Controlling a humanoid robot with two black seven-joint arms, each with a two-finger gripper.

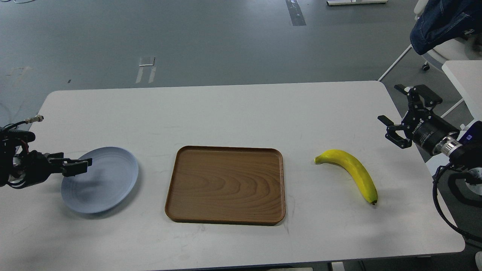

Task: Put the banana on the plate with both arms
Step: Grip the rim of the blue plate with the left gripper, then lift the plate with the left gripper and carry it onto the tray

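The yellow banana (pixel 354 171) lies on the white table (pixel 226 113) at the right, stem end toward the tray. The pale blue-grey plate (pixel 103 186) lies at the left and holds nothing. My left gripper (pixel 83 166) comes in low from the left and hangs over the plate's upper left rim; its two thin fingers point right with a wide gap between them, holding nothing. My right gripper (pixel 392 105) is open and empty, at the table's right edge, up and to the right of the banana.
A brown wood-grain tray (pixel 226 184) lies mid-table between plate and banana, with nothing on it. A chair with a dark blue garment (pixel 440 22) and another white table (pixel 467 75) stand at the far right.
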